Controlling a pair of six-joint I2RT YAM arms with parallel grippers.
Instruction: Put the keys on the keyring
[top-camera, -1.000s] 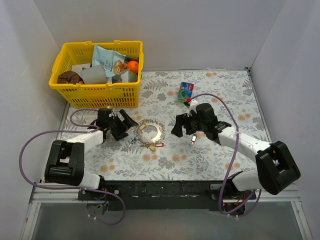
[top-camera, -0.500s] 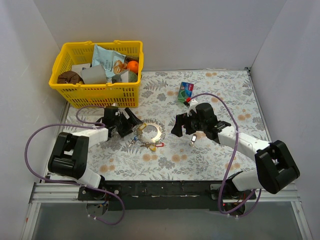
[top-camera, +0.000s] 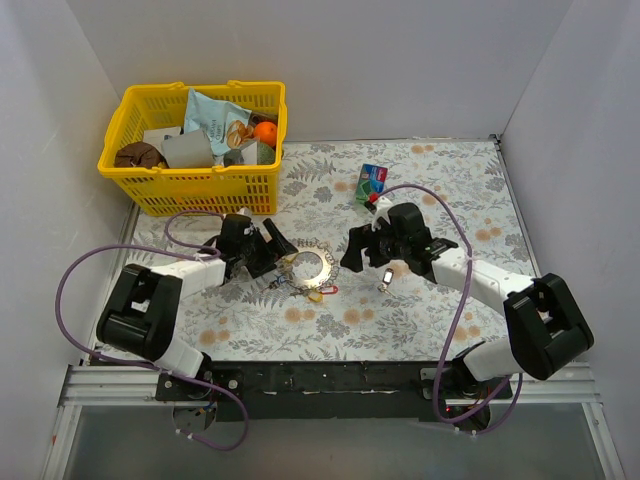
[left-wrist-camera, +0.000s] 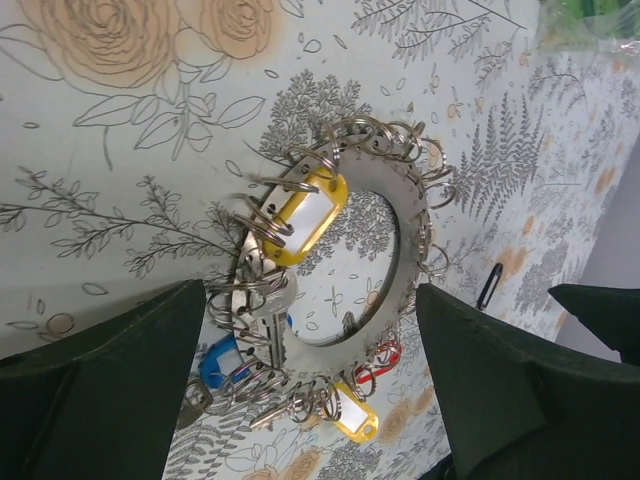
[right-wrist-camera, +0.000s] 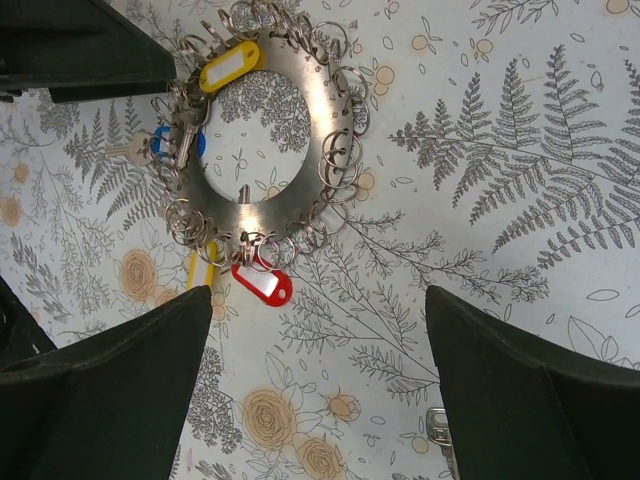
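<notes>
From above, we see the left gripper (top-camera: 272, 248) closer to the keyring (top-camera: 305, 266) than a second ago. It has crept right along the table (top-camera: 400, 320), and its tips now sit just beside the ring's left rim. The keyring lies flat mid-table slightly right of where it lay before, with a red tag (top-camera: 328, 291) at its near edge. The right gripper (top-camera: 360, 250) hovers just right of the ring, hardly shifted. A loose key (top-camera: 385, 277) lies beside it, unmoved. The basket (top-camera: 190, 190) and the green packet (top-camera: 372, 183) at the back are unchanged.

In the left wrist view, we see the fingers (left-wrist-camera: 100, 380) spread wide, pinching nothing. The keyring shows in the gap between them, carrying a yellow tag (left-wrist-camera: 305, 215), a blue tag (left-wrist-camera: 220, 362) and many small rings round its rim.

In the right wrist view, we see that gripper's fingers (right-wrist-camera: 100, 390) also spread and empty. The keyring lies ahead to the upper left, flat on the table, and the loose key shows at the bottom edge.
</notes>
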